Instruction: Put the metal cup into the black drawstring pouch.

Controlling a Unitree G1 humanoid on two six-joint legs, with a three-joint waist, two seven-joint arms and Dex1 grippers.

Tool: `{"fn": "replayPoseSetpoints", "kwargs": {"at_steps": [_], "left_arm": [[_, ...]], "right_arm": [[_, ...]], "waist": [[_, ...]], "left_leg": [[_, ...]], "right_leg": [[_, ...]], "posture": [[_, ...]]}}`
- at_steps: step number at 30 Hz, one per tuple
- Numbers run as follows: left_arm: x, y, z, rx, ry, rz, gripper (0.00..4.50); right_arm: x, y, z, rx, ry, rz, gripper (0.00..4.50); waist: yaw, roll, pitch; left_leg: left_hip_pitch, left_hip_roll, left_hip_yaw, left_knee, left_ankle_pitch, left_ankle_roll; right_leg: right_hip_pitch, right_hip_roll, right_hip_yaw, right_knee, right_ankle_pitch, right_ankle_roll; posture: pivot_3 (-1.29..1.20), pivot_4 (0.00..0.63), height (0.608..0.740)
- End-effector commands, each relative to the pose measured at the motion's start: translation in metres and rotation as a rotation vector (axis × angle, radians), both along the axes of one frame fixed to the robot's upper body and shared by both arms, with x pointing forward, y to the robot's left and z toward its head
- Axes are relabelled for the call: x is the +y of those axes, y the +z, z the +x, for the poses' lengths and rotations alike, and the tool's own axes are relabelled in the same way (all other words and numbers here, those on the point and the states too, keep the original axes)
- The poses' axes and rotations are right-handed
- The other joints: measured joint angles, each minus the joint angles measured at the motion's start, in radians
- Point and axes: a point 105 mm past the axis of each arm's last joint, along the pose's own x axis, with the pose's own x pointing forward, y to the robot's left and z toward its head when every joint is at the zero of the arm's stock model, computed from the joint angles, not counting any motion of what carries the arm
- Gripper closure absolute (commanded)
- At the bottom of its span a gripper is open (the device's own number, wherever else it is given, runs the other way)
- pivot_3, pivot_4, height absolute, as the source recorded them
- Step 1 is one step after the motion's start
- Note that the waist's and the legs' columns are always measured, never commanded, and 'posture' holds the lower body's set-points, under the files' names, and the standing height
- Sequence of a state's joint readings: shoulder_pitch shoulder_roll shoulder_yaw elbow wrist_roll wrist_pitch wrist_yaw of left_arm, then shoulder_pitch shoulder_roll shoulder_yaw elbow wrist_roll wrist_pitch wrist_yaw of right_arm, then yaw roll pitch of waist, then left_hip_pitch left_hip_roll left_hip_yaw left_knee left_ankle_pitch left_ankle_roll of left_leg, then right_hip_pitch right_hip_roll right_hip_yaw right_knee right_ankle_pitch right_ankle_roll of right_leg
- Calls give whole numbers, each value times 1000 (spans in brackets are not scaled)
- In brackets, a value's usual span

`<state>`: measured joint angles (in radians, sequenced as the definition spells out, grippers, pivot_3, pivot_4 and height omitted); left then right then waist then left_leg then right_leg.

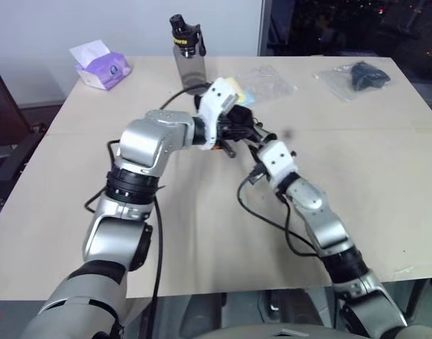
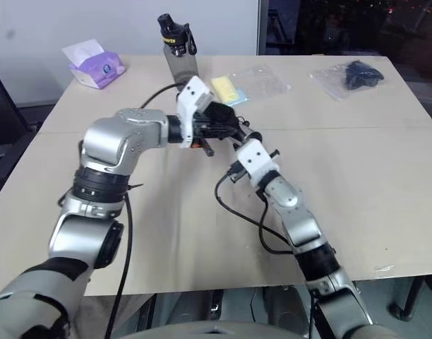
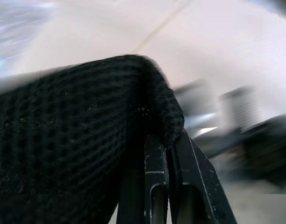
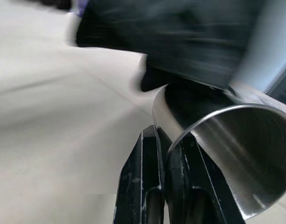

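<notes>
Above the middle of the bench (image 1: 385, 183), the left gripper (image 3: 168, 154) is clamping its jaws on an edge of the black drawstring pouch (image 3: 73, 140). The right gripper (image 4: 168, 154) is pinching the metal cup (image 4: 227, 149) by its rim, holding the cup against the pouch.

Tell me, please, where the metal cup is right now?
The metal cup is off the table, its rim pinched in the right gripper, mid-table just in front of the water bottle. It sits close against the black drawstring pouch held by the left gripper.
</notes>
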<state>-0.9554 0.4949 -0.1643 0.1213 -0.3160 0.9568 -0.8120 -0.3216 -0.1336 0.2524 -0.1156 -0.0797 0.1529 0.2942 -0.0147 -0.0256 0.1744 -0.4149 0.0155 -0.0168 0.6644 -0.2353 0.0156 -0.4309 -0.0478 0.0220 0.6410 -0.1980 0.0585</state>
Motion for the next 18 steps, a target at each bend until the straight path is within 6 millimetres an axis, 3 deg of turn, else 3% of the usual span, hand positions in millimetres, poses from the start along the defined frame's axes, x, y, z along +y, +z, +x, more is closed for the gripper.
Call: {"fn": "replayPoseSetpoints", "kwargs": {"at_steps": [1, 7, 13, 18], "left_arm": [[3, 8, 3, -42, 5, -17, 4500], [-5, 13, 1, 36, -10, -134, 4500], [-14, 23, -2, 141, -27, -258, 4500], [-19, 37, -5, 243, -32, -378, 4500]], "right_arm": [[-6, 31, -19, -72, 42, 86, 4443], [-18, 60, -40, -73, 87, 340, 4443], [-1, 43, -37, 10, 138, 352, 4443], [-2, 30, -29, 68, 123, 410, 4443]], "waist": [[0, 0, 0], [-1, 0, 0], [-3, 0, 0], [-3, 0, 0]], "left_leg": [[0, 0, 0, 0, 0, 0], [0, 0, 0, 1, 0, 0], [1, 0, 0, 1, 0, 0], [0, 0, 0, 1, 0, 0]], "right_leg": [[0, 0, 0, 0, 0, 0], [0, 0, 0, 1, 0, 0], [0, 0, 0, 1, 0, 0], [0, 0, 0, 1, 0, 0]], "posture": [[0, 150, 740], [0, 150, 740], [0, 150, 740], [0, 150, 740]]}}
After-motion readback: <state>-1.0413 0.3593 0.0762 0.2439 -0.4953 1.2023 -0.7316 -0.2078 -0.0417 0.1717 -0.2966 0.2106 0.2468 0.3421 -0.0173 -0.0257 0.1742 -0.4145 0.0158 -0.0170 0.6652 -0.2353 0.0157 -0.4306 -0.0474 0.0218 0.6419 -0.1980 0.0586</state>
